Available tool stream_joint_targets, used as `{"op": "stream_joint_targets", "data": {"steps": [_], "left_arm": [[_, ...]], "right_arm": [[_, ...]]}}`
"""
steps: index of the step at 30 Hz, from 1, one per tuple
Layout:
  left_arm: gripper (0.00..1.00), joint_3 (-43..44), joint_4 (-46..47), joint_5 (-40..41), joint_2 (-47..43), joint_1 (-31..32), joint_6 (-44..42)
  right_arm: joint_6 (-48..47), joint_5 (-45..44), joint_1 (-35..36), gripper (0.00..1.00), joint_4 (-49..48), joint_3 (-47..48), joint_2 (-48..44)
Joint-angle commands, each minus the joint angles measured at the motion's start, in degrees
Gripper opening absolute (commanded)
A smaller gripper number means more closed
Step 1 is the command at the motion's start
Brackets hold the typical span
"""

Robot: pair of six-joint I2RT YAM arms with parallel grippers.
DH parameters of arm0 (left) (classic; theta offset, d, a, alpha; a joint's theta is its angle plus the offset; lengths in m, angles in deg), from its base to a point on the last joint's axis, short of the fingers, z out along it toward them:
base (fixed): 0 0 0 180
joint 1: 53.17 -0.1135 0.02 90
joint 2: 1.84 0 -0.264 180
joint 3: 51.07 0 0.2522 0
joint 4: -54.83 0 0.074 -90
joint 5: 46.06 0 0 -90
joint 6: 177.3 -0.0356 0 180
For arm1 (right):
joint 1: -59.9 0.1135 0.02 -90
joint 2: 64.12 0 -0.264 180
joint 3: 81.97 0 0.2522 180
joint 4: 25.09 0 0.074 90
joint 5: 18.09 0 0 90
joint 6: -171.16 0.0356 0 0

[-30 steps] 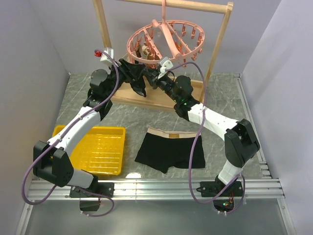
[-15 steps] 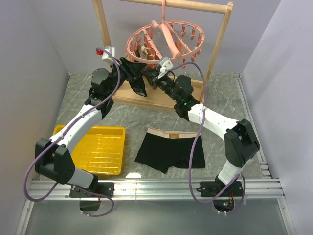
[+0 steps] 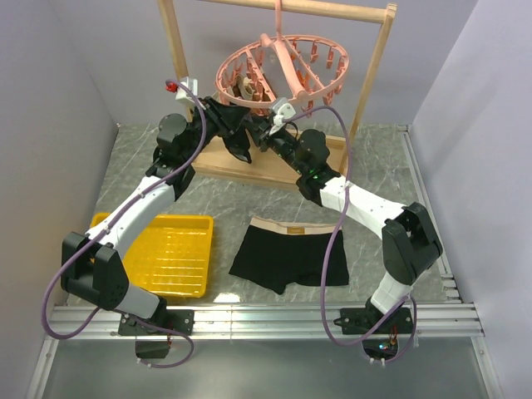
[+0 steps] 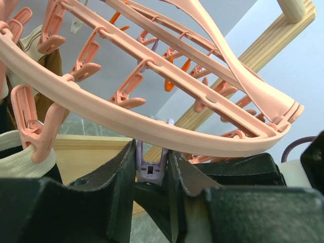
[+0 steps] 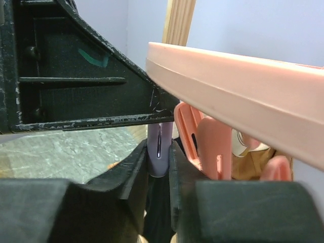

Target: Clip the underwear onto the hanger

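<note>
on the table (image 3: 208,195), underwear (image 3: 289,258), far from right claw (image 3: 263,130).

texts: none legible | labels: none | brands: none | numbers: none | signs: none

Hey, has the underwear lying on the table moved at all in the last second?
No. The underwear lies in the same spot, with the same gap to the yellow tray beside it.
</note>
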Motion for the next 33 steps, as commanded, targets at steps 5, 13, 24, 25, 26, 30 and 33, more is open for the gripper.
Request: {"op": "stream_joint_targets", "data": {"steps": [5, 13, 24, 25, 26, 30, 33], "left_arm": [[0.00, 1.95, 2.91, -0.58, -0.54, -0.31, 0.23], [0.00, 0.98, 2.56, -1.28, -0.71, -0.22, 0.14], [0.00, 0.28, 1.94, -1.99, -1.15, 0.04, -0.56], [0.00, 0.28, 1.95, -2.16, -1.15, 0.04, -0.65], [0.00, 0.36, 1.77, -2.16, -1.15, 0.04, -0.82], [0.00, 0.36, 1.94, -2.43, -1.15, 0.22, -0.83], [0.00, 0.54, 1.95, -2.87, -1.06, 0.39, -0.65]], "right_arm": [[-1.94, 4.27, 0.54, 0.57, 2.79, -4.01, -5.10], [-2.30, 4.28, -0.25, 0.59, 4.55, -4.64, -6.60], [0.96, -0.82, -0.25, 0.52, 2.81, 4.59, -0.62], [1.04, -0.99, -0.34, 0.52, 2.36, 4.42, -0.53], [1.13, -0.65, -0.34, 0.51, 1.92, 4.33, -0.53], [1.05, 0.15, -0.25, 0.48, 2.09, 5.12, -0.01], [0.26, -0.12, -0.34, 0.39, 2.71, 6.09, 0.52]]}}
